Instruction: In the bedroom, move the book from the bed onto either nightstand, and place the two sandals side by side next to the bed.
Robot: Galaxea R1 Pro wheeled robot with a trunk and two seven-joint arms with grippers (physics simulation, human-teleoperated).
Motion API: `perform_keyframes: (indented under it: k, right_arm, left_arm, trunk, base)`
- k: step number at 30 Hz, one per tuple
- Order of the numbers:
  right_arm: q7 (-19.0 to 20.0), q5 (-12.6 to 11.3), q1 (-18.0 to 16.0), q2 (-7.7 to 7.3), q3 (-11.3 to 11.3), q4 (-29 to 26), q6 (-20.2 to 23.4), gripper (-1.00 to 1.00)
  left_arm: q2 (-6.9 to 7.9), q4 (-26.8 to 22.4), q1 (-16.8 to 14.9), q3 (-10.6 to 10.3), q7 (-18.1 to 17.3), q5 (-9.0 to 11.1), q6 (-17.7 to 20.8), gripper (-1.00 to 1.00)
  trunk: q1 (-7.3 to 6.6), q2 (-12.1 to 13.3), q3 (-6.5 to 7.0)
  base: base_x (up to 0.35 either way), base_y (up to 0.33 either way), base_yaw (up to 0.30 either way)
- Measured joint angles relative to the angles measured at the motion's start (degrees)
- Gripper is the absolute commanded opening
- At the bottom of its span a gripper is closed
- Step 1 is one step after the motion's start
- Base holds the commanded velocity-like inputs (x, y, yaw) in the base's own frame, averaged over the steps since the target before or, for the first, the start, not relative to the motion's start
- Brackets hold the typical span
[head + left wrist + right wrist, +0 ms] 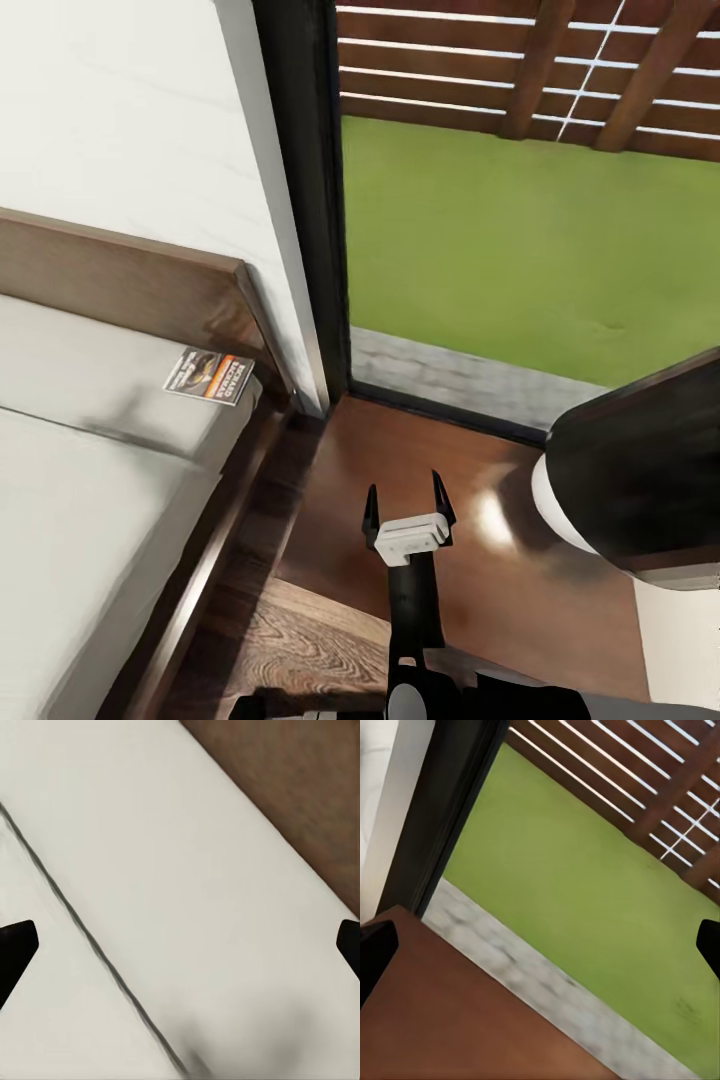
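The book (210,377), a thin paperback with orange and black print, lies flat on the pale mattress (80,450) in the bed's corner by the brown headboard (130,280). To its right, the glossy dark-brown nightstand (340,470) stands between bed and window. My right gripper (404,485) hovers open over the nightstand top (450,1020), with nothing between its fingers. In the left wrist view my left gripper (180,952) is open above the mattress (187,870), next to a strip of brown wood (300,787). The sandals are out of view.
A lamp (640,470) with a dark shade stands on the nightstand's right side, close to my right gripper. A dark-framed window (310,200) looks onto a green lawn (500,250) and a wooden fence. Wood-plank floor (300,640) lies between bed and nightstand.
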Motion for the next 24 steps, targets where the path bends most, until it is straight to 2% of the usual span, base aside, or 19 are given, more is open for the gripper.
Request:
perform_keyframes:
  k: [7, 10, 11, 14, 19, 24]
  right_arm:
    - [0.01, 0.00, 0.00, -0.01, 0.00, 0.00, -0.02, 1.00]
    - [0.01, 0.00, 0.00, -0.03, 0.00, 0.00, -0.06, 1.00]
    - [0.05, 0.00, 0.00, 0.00, 0.00, 0.00, -0.07, 1.00]
    - [0.08, -0.02, 0.00, 0.02, 0.00, 0.00, -0.08, 1.00]
    - [0.10, -0.04, 0.00, 0.02, 0.00, 0.00, -0.09, 1.00]
    - [0.10, -0.07, 0.00, 0.02, 0.00, 0.00, -0.09, 1.00]
  left_arm:
    - [-0.11, -0.81, 0.00, -2.77, 0.29, -0.19, -0.11, 1.00]
    - [-0.18, -3.16, -0.01, -4.68, 0.64, -0.28, -0.11, 1.00]
    - [-0.24, -4.96, -0.02, -5.55, 1.65, -0.28, -0.07, 1.00]
    - [-0.28, -6.44, -0.01, -6.14, 4.17, -0.24, -0.01, 1.00]
    - [-0.45, -7.16, -0.01, -6.53, 7.12, -0.14, -0.03, 1.00]
    - [-0.84, -7.72, -0.01, -8.21, 9.85, -0.21, -0.20, 1.00]
  trunk:
    - [-1.54, 2.81, 1.26]
    - [-2.20, 4.01, 1.80]
    - [-2.42, 4.41, 1.98]
    - [-3.08, 5.62, 2.51]
    - [-4.17, 7.62, 3.41]
    - [-5.27, 9.63, 4.31]
  base:
    - [0.000, 0.000, 0.000]
    - [0.000, 0.000, 0.000]
    - [0.000, 0.000, 0.000]
    - [0.000, 0.000, 0.000]
    - [0.000, 0.000, 0.000]
    - [0.000, 0.000, 0.000]
